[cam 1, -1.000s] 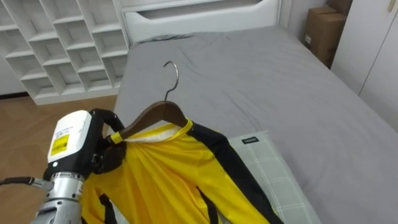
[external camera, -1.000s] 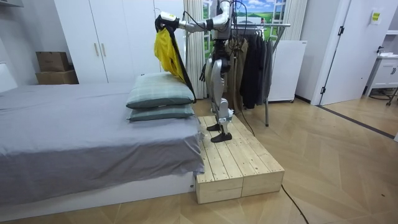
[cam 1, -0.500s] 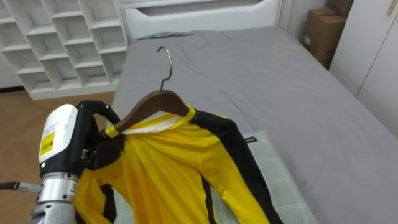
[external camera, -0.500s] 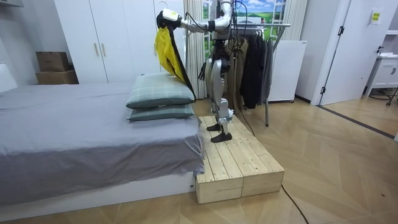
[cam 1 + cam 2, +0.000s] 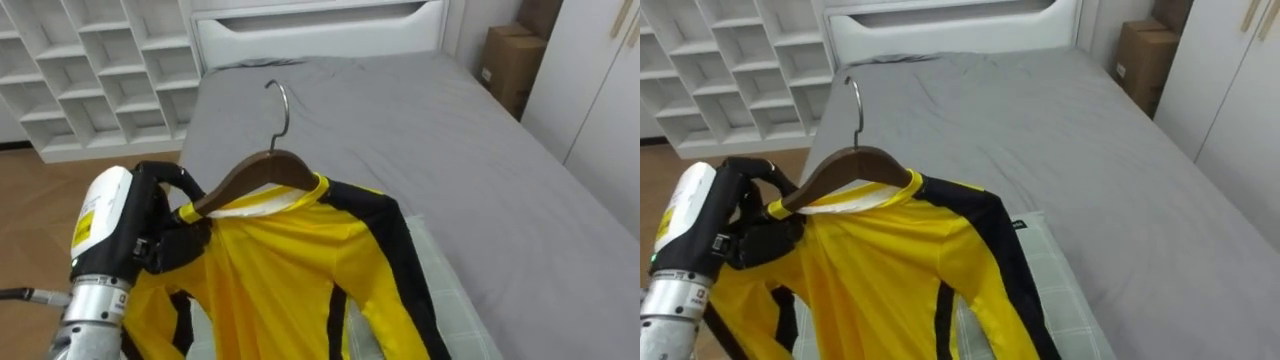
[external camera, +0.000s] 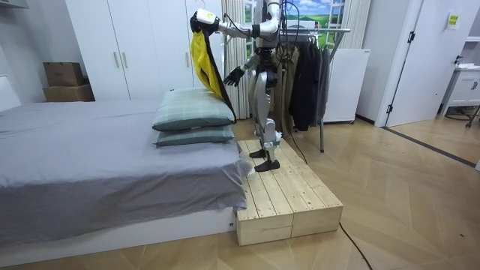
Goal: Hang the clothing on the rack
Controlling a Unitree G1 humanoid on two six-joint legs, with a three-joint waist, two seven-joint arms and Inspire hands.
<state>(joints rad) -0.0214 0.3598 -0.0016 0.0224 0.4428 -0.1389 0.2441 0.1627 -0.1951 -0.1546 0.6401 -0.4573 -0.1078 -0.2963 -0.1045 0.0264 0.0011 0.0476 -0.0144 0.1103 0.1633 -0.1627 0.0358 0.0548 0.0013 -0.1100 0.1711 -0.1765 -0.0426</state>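
A yellow shirt with black stripes (image 5: 290, 270) hangs on a wooden hanger (image 5: 262, 170) with a metal hook (image 5: 280, 100) pointing up. My left hand (image 5: 165, 238) is shut on the hanger's left end and holds it out above the bed. In the room view the shirt (image 6: 201, 64) hangs high over the pillows from my outstretched left arm. My right hand (image 6: 233, 76) is held out at hip height with its fingers spread, holding nothing. I stand on a wooden platform (image 6: 285, 195) at the bed's end.
Two checked pillows (image 6: 195, 110) lie stacked under the shirt on the grey bed (image 5: 400, 120). A clothes rack (image 6: 319, 30) with dark garments (image 6: 304, 75) stands behind me. White cube shelves (image 5: 90, 70) are left of the bed, a cardboard box (image 5: 505, 65) right.
My right hand has lifted outwards from beside my leg. The shirt on its hanger stays raised in my left hand, swaying slightly; the head camera has shifted a little.
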